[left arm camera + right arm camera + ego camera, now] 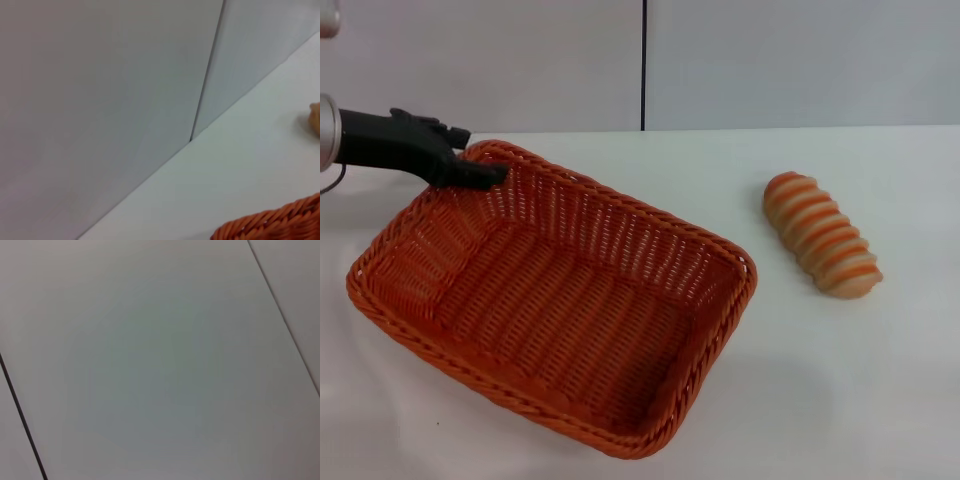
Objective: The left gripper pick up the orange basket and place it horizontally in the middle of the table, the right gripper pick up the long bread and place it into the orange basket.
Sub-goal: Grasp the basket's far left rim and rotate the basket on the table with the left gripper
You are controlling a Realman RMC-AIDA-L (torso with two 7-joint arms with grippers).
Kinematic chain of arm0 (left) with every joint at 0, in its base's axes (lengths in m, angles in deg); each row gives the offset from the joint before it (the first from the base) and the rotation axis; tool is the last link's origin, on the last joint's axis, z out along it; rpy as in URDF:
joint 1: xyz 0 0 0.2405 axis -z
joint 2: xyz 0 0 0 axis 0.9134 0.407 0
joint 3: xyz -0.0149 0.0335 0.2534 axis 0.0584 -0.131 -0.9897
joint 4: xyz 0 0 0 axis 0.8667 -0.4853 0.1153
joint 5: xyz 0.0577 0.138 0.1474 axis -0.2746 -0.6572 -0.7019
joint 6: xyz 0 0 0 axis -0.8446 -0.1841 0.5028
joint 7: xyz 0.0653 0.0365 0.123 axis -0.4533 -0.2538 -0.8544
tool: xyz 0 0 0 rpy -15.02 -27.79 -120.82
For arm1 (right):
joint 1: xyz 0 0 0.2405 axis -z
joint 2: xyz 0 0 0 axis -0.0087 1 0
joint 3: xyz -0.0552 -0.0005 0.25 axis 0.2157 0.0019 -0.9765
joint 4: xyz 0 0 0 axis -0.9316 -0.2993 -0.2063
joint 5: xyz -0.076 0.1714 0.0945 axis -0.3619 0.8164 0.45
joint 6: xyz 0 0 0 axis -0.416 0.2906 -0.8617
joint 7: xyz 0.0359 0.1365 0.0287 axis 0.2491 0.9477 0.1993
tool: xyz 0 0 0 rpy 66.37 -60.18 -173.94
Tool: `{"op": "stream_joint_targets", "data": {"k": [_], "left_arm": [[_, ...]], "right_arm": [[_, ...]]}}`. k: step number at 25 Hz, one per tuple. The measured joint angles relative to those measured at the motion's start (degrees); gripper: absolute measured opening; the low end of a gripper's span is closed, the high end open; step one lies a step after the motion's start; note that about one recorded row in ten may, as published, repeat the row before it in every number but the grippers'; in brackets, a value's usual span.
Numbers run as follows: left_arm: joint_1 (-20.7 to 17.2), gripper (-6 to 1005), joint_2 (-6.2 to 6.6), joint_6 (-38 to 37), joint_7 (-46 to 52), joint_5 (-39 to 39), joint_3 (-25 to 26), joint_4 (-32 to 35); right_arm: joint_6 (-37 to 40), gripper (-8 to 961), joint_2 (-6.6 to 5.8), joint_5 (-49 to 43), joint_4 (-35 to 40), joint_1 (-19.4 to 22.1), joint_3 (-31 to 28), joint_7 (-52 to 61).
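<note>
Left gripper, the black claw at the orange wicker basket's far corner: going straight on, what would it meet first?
The left gripper already sits at the orange woven basket's braided rim, so likely that rim; depth is unclear.

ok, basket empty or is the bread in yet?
Empty. The orange basket shows only bare weave inside; the long bread lies on the table to its right, apart.

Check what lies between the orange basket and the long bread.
Only bare table separates the orange basket from the long bread, as the head view shows.
</note>
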Motion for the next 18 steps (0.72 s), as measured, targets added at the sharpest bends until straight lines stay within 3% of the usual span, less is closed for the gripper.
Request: {"op": "stream_joint_targets", "data": {"k": [7,12,13,18], "left_arm": [[0.1,778,-0.51,2.45,0.44,-0.89,-0.88,-0.36],[-0.17,775,-0.51,4.56,1.49,-0.9,-3.71,-0.73],[-0.39,774,-0.49,6.03,2.55,-0.96,-6.26,-1.33],[-0.43,770,-0.45,6.29,2.93,-0.99,-7.06,-1.26]], "right_arm": [[0.0,630,0.02,0.0,-0.43,0.22,0.13,0.0],[0.01,630,0.02,0.0,-0.66,0.43,0.1,0.0],[0.01,630,0.03,0.0,-0.7,0.5,0.09,0.0],[-0.84,630,0.02,0.0,-0.7,0.43,0.33,0.0]]}}
